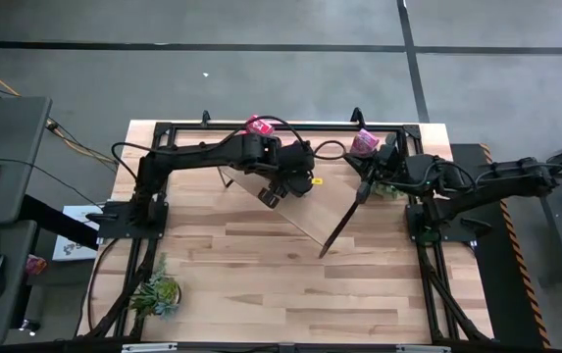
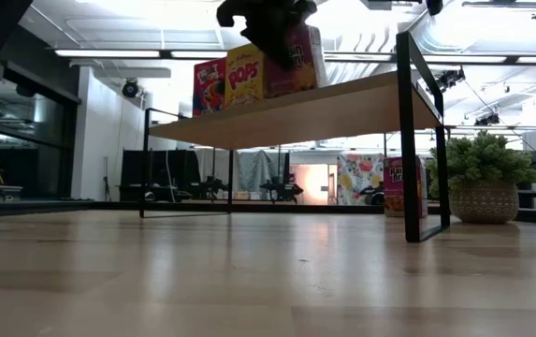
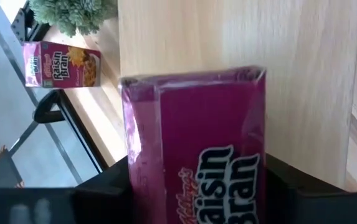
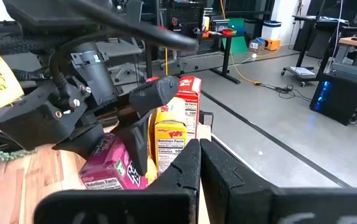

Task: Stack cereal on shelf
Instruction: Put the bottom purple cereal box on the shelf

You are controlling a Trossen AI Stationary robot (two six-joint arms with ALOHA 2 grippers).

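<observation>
Three cereal boxes (image 2: pixel 258 75) are standing on the shelf (image 2: pixel 342 108); the left gripper (image 3: pixel 197 186) is straddling the light, crushable magenta box (image 3: pixel 197 143), fingers apart beside its side panels. Right gripper (image 4: pixel 200 168) is waiting closed at the far right.

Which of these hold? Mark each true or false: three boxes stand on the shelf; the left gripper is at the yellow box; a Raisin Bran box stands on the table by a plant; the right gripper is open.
1. Three cereal boxes stand on the shelf. True: red box, yellow box, magenta box.
2. The left gripper is at the yellow box. False: it is at the magenta box.
3. A Raisin Bran box stands on the table by a plant. True.
4. The right gripper is open. False: it is shut.
</observation>
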